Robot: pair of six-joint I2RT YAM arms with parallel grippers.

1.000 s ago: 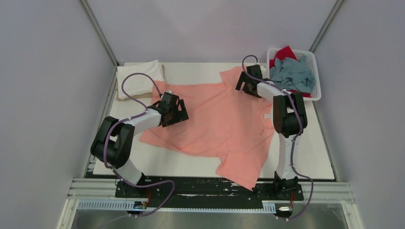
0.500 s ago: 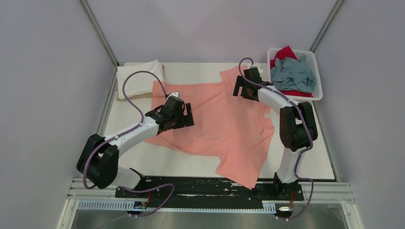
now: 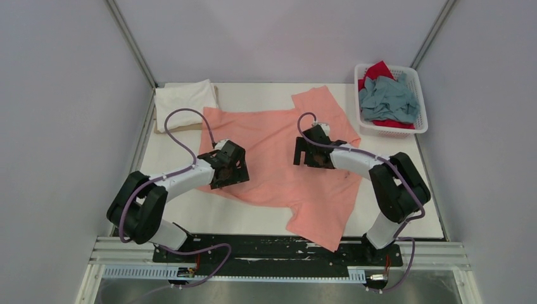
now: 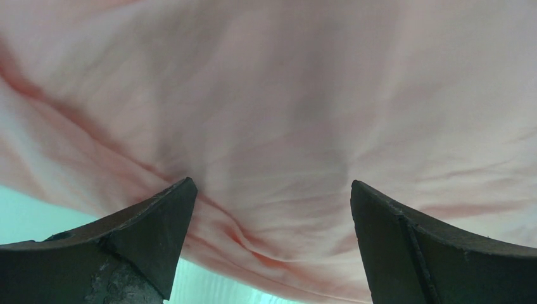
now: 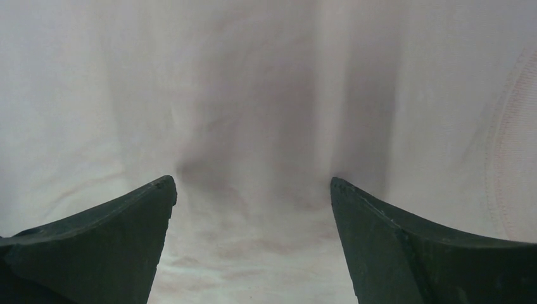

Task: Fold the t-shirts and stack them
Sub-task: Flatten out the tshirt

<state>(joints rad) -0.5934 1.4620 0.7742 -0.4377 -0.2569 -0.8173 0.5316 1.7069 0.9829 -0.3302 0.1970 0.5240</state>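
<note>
Spreading its jaws wide, the left gripper (image 4: pixel 272 187) sits low over the salmon-pink t-shirt (image 3: pixel 278 136), with wrinkled cloth filling the gap between the jaws and running on ahead of them, nothing clamped. The right gripper (image 5: pixel 253 183) is open just as wide, the same shirt lying smoother between its jaws, a stitched seam (image 5: pixel 506 158) off to their right
</note>
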